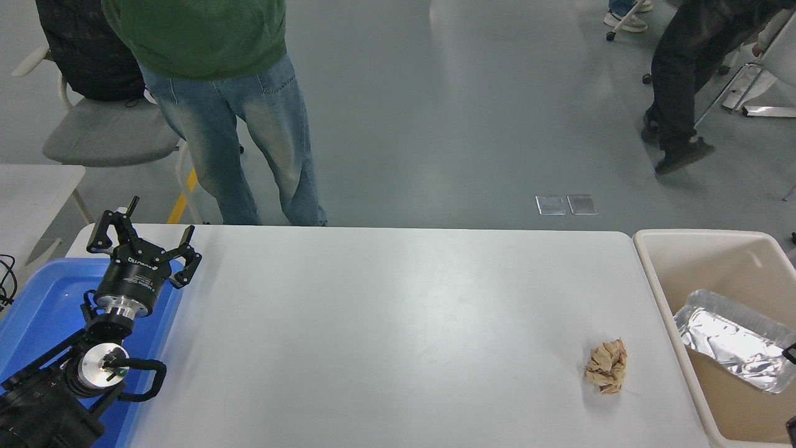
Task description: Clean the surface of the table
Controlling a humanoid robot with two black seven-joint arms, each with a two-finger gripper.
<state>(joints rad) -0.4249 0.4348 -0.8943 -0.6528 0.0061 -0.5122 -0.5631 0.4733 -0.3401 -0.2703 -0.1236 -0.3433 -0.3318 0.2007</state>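
The white table surface (385,323) filled the middle and lower part of the head view, from the blue tray (43,298) at its left end to the cream plastic tub (659,274) just beside its right end. A crumpled ball of brown paper (606,367) lay on the table near the right edge, well apart from both arms. Inside the tub a crushed foil tray (727,339) rested tilted against the wall. At the right edge of the picture only a small black part (791,352) showed next to the foil; whether it was the right gripper, and how its fingers stood, could not be told. The left gripper (142,241) hung over the far corner of the blue tray, with its fingers spread wide and holding nothing. A person in blue jeans (242,143) stood at the far side of the table, next to a grey chair (106,130). Another person in dark trousers (681,81) was on the floor at the upper right.
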